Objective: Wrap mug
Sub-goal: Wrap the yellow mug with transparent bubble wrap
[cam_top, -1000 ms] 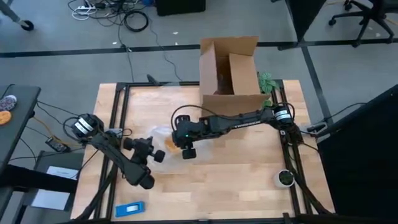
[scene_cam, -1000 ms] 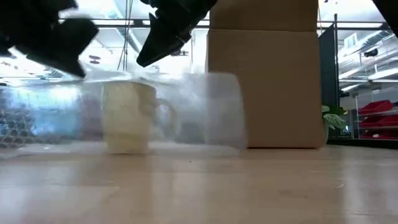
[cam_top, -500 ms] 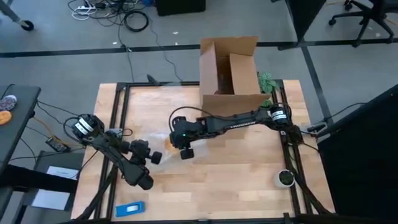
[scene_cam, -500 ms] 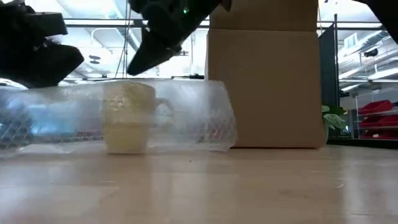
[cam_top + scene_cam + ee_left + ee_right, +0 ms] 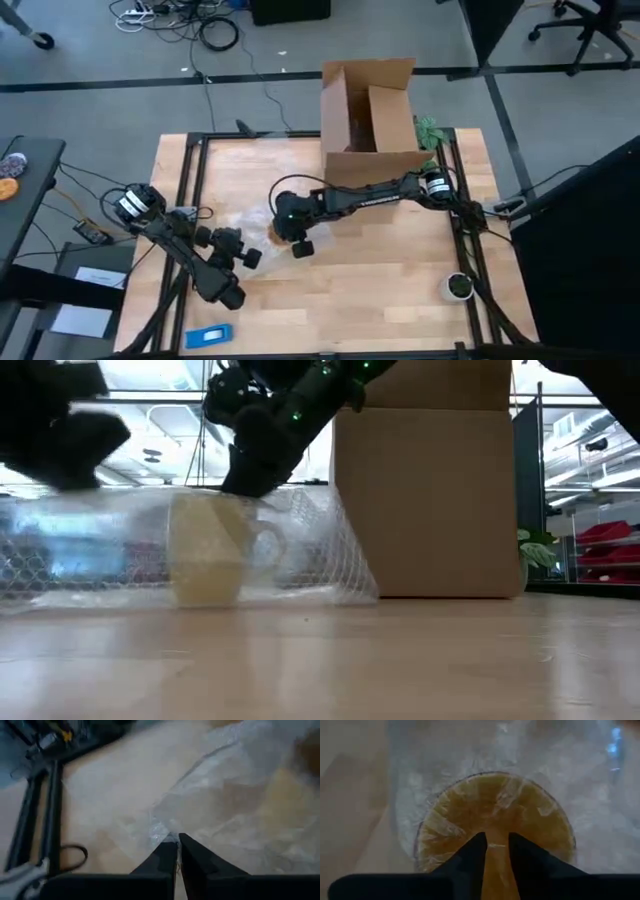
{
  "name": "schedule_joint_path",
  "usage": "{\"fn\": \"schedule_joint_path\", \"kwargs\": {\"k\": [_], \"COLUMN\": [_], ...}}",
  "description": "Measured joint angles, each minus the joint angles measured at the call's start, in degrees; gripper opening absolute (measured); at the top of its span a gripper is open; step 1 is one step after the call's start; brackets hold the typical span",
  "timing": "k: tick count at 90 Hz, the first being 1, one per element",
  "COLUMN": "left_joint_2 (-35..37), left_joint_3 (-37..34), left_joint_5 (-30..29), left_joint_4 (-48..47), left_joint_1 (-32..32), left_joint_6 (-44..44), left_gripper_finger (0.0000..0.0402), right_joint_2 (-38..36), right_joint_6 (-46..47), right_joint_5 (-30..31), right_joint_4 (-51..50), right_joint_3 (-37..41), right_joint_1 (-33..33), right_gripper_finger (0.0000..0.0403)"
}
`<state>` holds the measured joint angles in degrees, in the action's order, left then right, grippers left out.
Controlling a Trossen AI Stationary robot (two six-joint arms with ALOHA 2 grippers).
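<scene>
- Clear bubble wrap (image 5: 235, 815) is pinched at its edge between the near-closed fingertips of the left gripper (image 5: 176, 845), at the left of the table (image 5: 400, 290) in the high view; the film bunches and whitens just where the tips meet.
- Film this thin should be light, limp and a little slippery, so a pinch at the edge looks right; it will likely stretch and slide rather than hold a crease.
- Right gripper (image 5: 492, 845) hangs directly over the mug (image 5: 495, 820), its two fingers close together with a narrow gap, pressing down on or just above the wrap stretched across the rim; whether they grip the film I cannot tell.
- Orange and rounded, the mug stands upright near the table's middle, under the wrap, its handle turned toward the cardboard box (image 5: 430, 495) in the low view.
- I judge the mug to be stiff, smooth-glazed and breakable, heavier than the film but light enough to skid or tip if the wrap is tugged sideways.
- Best hold on it seems to be across the rim or body through the wrap, not by the small handle.
- Behind the mug the box stands open at the table's far edge, with a small plant (image 5: 429, 130) beside it.
- Well apart, near the right front corner, sits a small dark green round object (image 5: 458, 286).
</scene>
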<state>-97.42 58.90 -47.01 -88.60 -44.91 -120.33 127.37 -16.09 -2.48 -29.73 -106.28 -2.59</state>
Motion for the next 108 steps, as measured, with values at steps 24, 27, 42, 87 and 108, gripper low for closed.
{"fn": "schedule_joint_path", "kwargs": {"k": [24, 27, 42, 87, 108], "left_joint_2": [3.83, 4.31, 4.83, 5.16, 5.00], "left_joint_3": [0.14, -0.48, -3.90, -14.39, -14.20], "left_joint_5": [4.22, 4.77, 6.82, 3.44, -0.03], "left_joint_4": [4.84, 6.99, 19.24, 28.91, 48.66], "left_joint_1": [-2.88, -3.68, -7.56, 0.34, 6.29], "left_joint_6": [12.91, 13.16, 14.88, 23.59, 47.15], "left_gripper_finger": [0.0050, 0.0056, 0.0088, 0.0116, 0.0115], "right_joint_2": [0.04, 0.04, 0.11, 0.44, 0.44], "right_joint_6": [-0.49, -0.51, -0.69, 0.48, 1.03], "right_joint_5": [-0.35, -0.35, -0.31, -0.11, -2.98], "right_joint_4": [-1.23, -1.25, -1.49, -4.83, -7.96], "right_joint_3": [0.04, 0.06, 0.09, -4.59, -4.55], "right_joint_1": [1.33, 1.45, 1.40, 1.52, 3.10], "right_gripper_finger": [0.0020, 0.0015, 0.0002, 0.0000, 0.0000]}}
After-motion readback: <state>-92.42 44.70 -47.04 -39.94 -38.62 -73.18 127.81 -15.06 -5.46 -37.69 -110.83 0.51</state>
